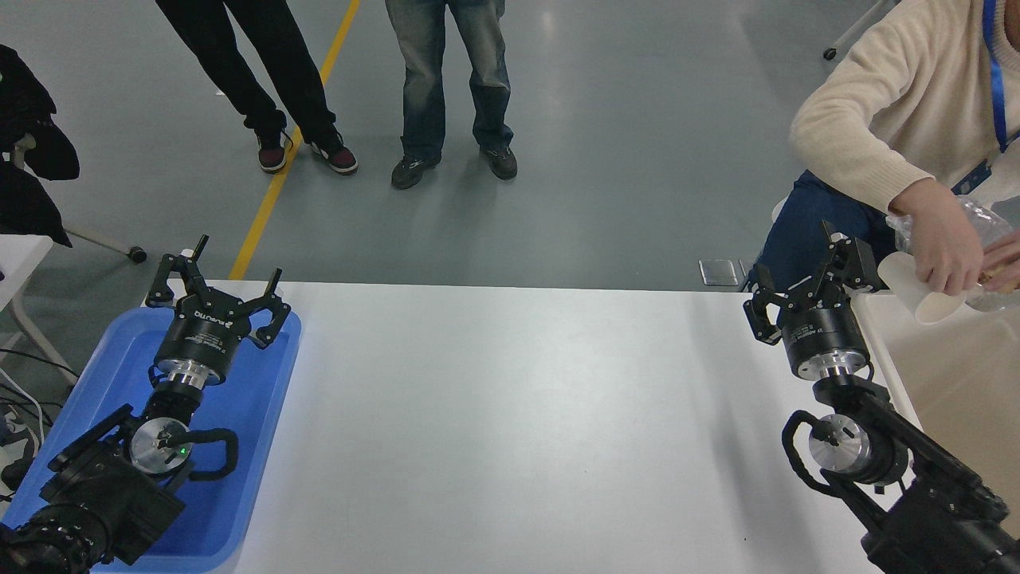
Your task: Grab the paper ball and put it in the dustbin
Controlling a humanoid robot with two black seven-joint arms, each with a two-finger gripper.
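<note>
The paper ball does not show anywhere on the table. The dustbin (956, 375), a cream-beige plastic bin, stands at the table's right end, partly cut off by the picture's edge. My right gripper (797, 263) hovers open and empty over the table's far right corner, just left of the bin's rim. My left gripper (223, 267) stays parked, open and empty, above the blue tray (255, 399) at the lower left.
A person in a cream sweater leans in at the top right; one hand (944, 239) holds a white cup and clear plastic wrap over the bin's far end. Two people (446, 88) stand on the floor beyond the white table (518, 414).
</note>
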